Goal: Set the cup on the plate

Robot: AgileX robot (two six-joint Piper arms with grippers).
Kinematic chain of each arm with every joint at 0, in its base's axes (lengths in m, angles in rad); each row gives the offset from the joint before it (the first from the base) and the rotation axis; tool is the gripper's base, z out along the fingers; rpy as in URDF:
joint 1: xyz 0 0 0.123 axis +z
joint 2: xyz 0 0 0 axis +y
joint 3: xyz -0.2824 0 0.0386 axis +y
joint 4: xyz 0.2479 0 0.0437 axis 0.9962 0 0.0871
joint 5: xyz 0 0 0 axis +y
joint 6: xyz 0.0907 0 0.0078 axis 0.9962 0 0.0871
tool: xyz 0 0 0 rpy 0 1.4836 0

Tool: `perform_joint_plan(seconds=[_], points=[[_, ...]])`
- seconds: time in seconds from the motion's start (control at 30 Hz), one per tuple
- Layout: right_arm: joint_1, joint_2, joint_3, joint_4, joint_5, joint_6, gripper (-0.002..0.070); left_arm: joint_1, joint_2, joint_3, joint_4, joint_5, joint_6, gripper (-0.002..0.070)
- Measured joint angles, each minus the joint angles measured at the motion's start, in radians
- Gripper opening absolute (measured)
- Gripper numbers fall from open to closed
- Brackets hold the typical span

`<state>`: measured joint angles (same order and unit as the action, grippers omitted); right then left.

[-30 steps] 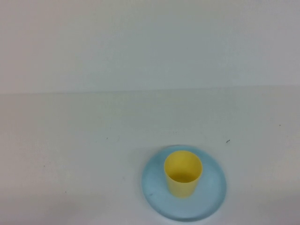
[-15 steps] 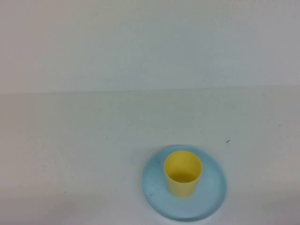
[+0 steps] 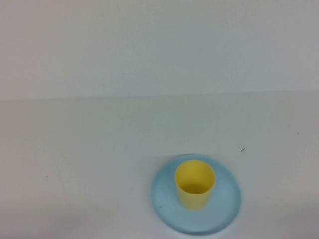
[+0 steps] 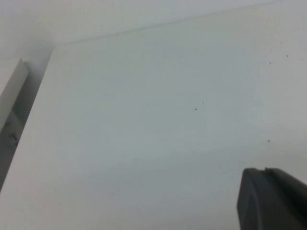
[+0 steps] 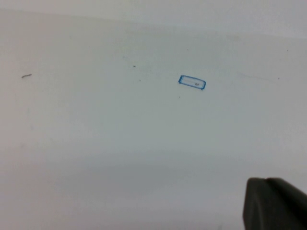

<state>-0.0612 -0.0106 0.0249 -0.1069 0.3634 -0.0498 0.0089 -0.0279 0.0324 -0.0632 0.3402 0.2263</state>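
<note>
In the high view the small yellow cup (image 3: 195, 184) stands upright in the middle of the round light blue plate (image 3: 227, 206), near the table's front edge, right of centre. Neither arm shows in that view. My left gripper (image 4: 265, 170) is shut, its dark fingers pressed together over bare white table, holding nothing. My right gripper (image 5: 266, 180) is shut as well, with nothing in it, above bare table. Cup and plate show in neither wrist view.
A small blue-outlined rectangle mark (image 5: 192, 82) lies on the table in the right wrist view. The left wrist view shows the table's edge and a white block (image 4: 10, 88) beside it. A tiny dark speck (image 3: 242, 149) sits behind the plate.
</note>
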Motion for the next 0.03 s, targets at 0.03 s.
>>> perform_joint_plan(seconds=[0.03], points=[[0.000,0.000,0.000,0.000,0.000,0.000,0.0002,0.000,0.000,0.000,0.000,0.000,0.000,0.0001]])
